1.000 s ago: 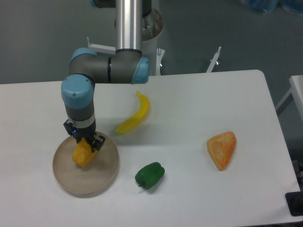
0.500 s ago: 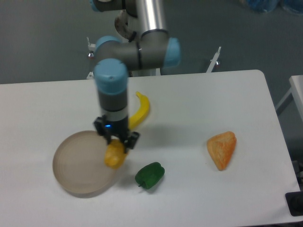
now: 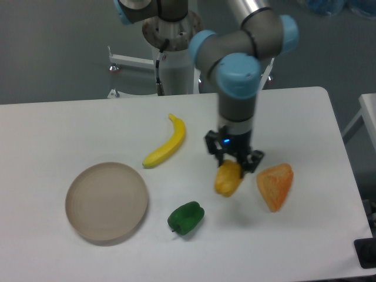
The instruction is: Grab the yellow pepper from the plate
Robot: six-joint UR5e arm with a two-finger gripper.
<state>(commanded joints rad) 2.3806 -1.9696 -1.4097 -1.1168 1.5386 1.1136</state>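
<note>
My gripper (image 3: 232, 164) is shut on the yellow pepper (image 3: 228, 178), a small golden-yellow blocky piece. It holds the pepper in the air above the white table, right of centre and just left of the orange wedge. The beige plate (image 3: 106, 201) lies at the front left with nothing on it, far to the left of the gripper.
A yellow banana (image 3: 165, 142) lies left of the gripper toward the back. A green pepper (image 3: 186, 217) sits in front, between the plate and the gripper. An orange wedge-shaped piece (image 3: 275, 185) lies right next to the held pepper. The arm's base (image 3: 172, 41) stands behind the table.
The gripper has carried the yellow pepper off the plate and far to the right, from above the plate to beside the orange wedge. The plate now holds nothing.
</note>
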